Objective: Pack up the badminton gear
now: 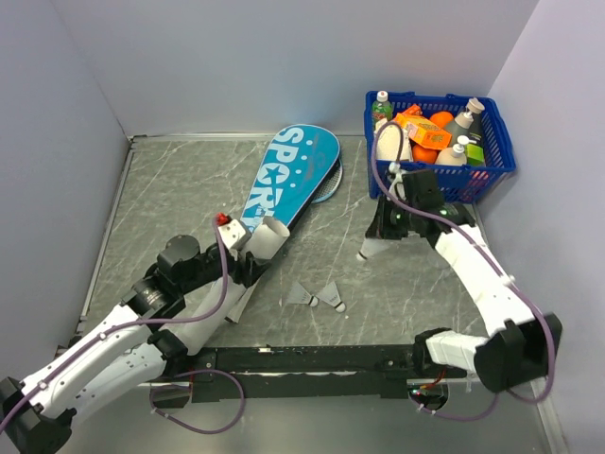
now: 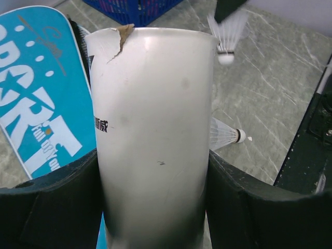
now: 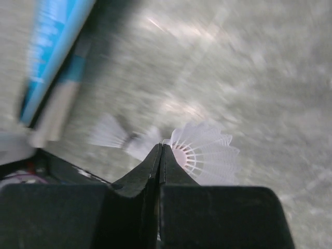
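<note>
The long white tube point(image 2: 155, 129), its rim torn, stands up between my left gripper's point(image 2: 154, 171) jaws, which are shut on it. In the top view this tube point(image 1: 267, 236) rises beside the blue SPORT bag point(image 1: 288, 180), and a racket head point(image 1: 333, 182) peeks out from under the bag's right side. My right gripper point(image 3: 161, 149) is shut on the feather edge of a white shuttlecock point(image 3: 207, 150) and holds it above the table. That shuttlecock point(image 1: 371, 250) hangs just in front of the basket. Two more shuttlecocks point(image 1: 302, 295) point(image 1: 331, 299) lie on the table between the arms.
A blue mesh basket point(image 1: 492, 175) full of bottles and orange packets stands at the back right, close behind my right gripper point(image 1: 380, 235). Grey walls close in the table on the left, back and right. A black rail point(image 1: 312, 359) runs along the near edge.
</note>
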Tool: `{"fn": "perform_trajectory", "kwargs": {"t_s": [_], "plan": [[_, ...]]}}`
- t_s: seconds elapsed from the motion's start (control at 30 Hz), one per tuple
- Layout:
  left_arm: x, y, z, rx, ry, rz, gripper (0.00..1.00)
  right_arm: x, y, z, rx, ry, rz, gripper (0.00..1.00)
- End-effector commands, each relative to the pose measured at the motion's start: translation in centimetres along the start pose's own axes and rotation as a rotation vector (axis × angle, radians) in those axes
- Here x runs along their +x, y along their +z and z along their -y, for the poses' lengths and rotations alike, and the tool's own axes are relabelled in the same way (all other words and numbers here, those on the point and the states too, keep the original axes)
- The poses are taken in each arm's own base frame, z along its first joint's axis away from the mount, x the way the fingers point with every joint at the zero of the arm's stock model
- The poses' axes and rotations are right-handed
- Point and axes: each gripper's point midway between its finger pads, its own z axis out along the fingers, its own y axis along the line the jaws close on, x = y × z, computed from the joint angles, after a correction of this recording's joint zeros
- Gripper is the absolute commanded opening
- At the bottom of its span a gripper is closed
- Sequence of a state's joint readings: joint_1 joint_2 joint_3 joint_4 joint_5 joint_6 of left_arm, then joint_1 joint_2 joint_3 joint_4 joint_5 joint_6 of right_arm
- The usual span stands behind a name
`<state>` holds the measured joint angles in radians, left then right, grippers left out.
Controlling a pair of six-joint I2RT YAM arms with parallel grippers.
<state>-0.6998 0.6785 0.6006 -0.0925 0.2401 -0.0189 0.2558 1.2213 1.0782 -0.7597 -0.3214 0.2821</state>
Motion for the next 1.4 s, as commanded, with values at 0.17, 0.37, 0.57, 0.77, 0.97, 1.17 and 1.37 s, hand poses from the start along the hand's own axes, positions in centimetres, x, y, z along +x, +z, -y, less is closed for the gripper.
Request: {"fn": "perform_trajectory", "kwargs": {"t_s": [0.17,0.37,0.57,0.77,0.97,1.17,1.37], "plan": [[-1.3,0.6,2.5,0.137,-0.061,0.018,0.01,-6.2,-10.4,-13.1,-0.408,-0.144,0.374,0.0],[-1.0,0.6,3.7,0.212,-0.048,0.022,0.01,-7.0,-13.1,-19.0,-0.6,-0.214,0.427,0.0],[-0.8,0.2,4.8,0.282,-0.033,0.033,0.01,-6.6,-12.8,-22.8,-0.676,-0.272,0.383,0.0],[-0.9,0.0,5.1,0.296,-0.023,0.045,0.01,-5.8,-12.2,-24.7,-0.711,-0.302,0.349,0.0],[-1.6,-0.3,5.0,0.287,-0.01,0.085,0.01,-4.0,-12.5,-25.4,-0.76,-0.305,0.305,0.0],[-1.9,-0.4,4.7,0.267,-0.005,0.101,0.01,-1.8,-12.3,-25.7,-0.78,-0.31,0.248,0.0],[-2.6,-0.8,4.7,0.259,0.0,0.135,0.01,0.9,-11.8,-26.4,-0.811,-0.322,0.179,0.0]]}}
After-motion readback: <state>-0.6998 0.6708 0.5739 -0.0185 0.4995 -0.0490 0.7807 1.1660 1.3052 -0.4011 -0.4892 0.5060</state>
